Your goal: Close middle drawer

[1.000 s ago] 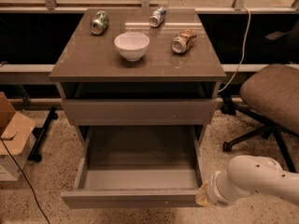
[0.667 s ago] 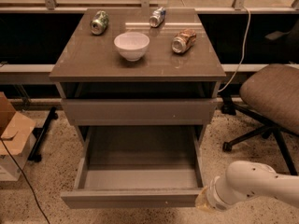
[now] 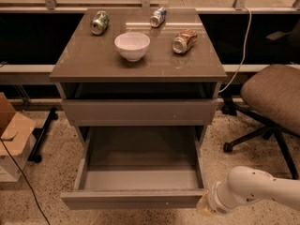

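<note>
Though the gripper sits nearest the camera, low at right, whether it is open or closed cannot be told. Just to its left, touching or nearly so, is the front panel of the middle drawer, which stands pulled far out. Closing looks not yet begun, so the whole push inward is left. Farther off, up and left of the gripper, a white bowl rests on the cabinet top.

Middle drawer looks matt, gripper by its right corner smooth.
</note>
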`<state>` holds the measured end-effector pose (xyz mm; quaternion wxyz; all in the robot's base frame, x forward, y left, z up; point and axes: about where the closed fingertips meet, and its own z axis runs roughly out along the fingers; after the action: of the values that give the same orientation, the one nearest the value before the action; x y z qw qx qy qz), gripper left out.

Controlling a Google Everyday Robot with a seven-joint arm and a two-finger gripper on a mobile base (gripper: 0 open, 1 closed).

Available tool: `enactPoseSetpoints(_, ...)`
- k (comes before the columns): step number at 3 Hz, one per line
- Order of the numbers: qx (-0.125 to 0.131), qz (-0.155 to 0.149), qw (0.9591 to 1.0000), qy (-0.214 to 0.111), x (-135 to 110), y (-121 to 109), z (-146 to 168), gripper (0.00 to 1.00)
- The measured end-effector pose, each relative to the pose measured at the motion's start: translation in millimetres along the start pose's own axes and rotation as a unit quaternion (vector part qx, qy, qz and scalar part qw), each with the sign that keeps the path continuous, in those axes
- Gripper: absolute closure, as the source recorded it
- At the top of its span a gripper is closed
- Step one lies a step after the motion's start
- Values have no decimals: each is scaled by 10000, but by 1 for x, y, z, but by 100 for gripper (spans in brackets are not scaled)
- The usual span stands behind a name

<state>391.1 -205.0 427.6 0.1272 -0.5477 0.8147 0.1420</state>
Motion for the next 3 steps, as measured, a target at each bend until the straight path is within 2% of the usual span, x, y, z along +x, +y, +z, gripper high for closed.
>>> enactPoseSetpoints(2,182,-41,9998,-88,-13,-22,21,100)
enactPoseSetpoints(3,381,-200,9987,-256,-32,-54,49,100)
